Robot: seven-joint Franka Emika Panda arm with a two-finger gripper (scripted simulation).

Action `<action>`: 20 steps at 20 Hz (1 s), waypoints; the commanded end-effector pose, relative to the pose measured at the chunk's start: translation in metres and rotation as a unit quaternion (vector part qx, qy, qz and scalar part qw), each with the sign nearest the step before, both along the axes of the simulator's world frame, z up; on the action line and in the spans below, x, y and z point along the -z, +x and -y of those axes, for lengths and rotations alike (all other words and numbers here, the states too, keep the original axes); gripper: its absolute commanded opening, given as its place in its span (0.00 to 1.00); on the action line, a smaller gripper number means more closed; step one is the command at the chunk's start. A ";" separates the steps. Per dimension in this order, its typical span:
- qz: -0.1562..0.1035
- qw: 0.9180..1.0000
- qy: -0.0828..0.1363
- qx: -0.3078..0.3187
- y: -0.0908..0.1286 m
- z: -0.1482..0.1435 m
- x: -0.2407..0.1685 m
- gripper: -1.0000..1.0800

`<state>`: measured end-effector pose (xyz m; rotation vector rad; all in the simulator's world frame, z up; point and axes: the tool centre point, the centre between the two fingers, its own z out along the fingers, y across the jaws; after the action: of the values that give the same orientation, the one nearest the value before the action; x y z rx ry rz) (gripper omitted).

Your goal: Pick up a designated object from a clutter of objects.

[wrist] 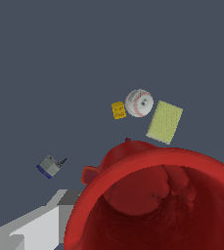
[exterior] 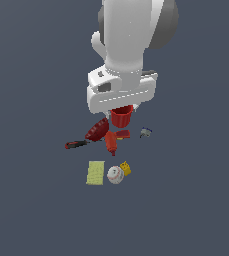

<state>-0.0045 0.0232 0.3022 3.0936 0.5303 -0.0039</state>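
Under my end effector (exterior: pixel 121 107) the red cup (exterior: pixel 121 117) hangs above the drill (exterior: pixel 112 140) and bowl (exterior: pixel 97 130), rim filling the wrist view. Clamped on the cup, I judge; lift step underway. Next: raise straight, clear of clutter.

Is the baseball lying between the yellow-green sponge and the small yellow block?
Yes, in the exterior view the baseball sits with the sponge on one side and the yellow block on the other.

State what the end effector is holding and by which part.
The small red tapered cup, gripped at its rim; one finger sits outside the wall. It appears lifted.
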 end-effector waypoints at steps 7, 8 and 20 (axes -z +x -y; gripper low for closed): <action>0.001 1.000 0.000 0.000 -0.029 -0.054 -0.065 0.00; 0.001 1.000 0.000 0.000 -0.031 -0.059 -0.071 0.00; 0.001 1.000 0.002 0.000 -0.042 -0.086 -0.104 0.00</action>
<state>-0.0468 0.1091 0.4051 3.0959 0.5314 -0.0014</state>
